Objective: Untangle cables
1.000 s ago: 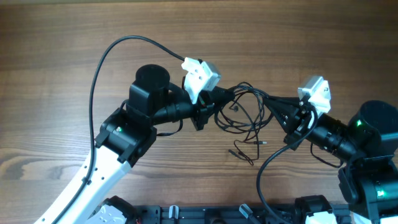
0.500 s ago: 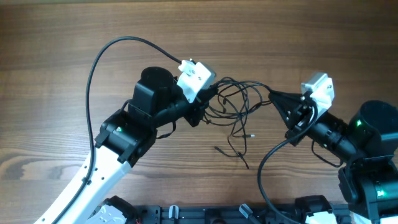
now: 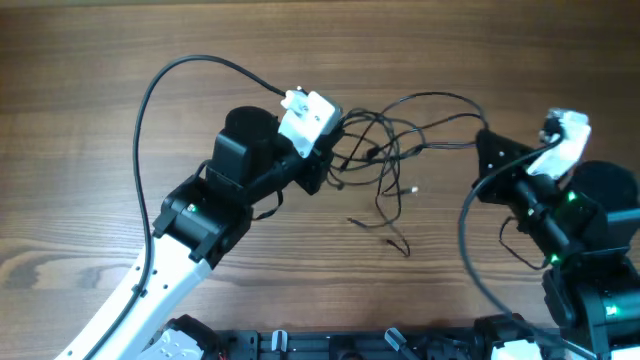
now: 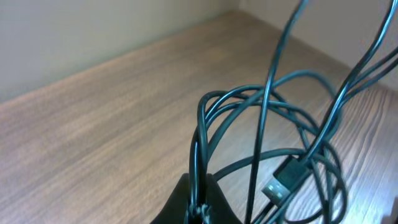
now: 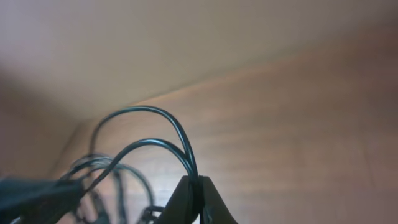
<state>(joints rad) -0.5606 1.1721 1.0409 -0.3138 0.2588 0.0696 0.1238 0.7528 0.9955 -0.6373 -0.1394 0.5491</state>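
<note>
Well, your left claw (image 3: 333,158) is squeezed shut on the cables (image 3: 395,148). Thin dark strands are pinched right at its tips. In the left wrist view the strands rise out of the claw and bend into round loops just past it. A small flat plug (image 4: 283,180) hangs among those loops, a little to the side of the claw.

Your right claw (image 3: 483,142) is squeezed shut on the cables too. In the right wrist view two strands come up from its tips, arch over, and run away to one side toward the blurry knot of wire.

From above, the messy tangle sits just beside your left claw, on the side that faces your right claw. A few long strands reach from the tangle across to the right claw. The two claws are well apart, with the cables strung between them.

Two loose ends (image 3: 382,225) hang above the wooden table (image 3: 300,50), on the arm-base side of the tangle and between the claws. A thick black arm cable (image 3: 150,130) curves out behind your left claw.
</note>
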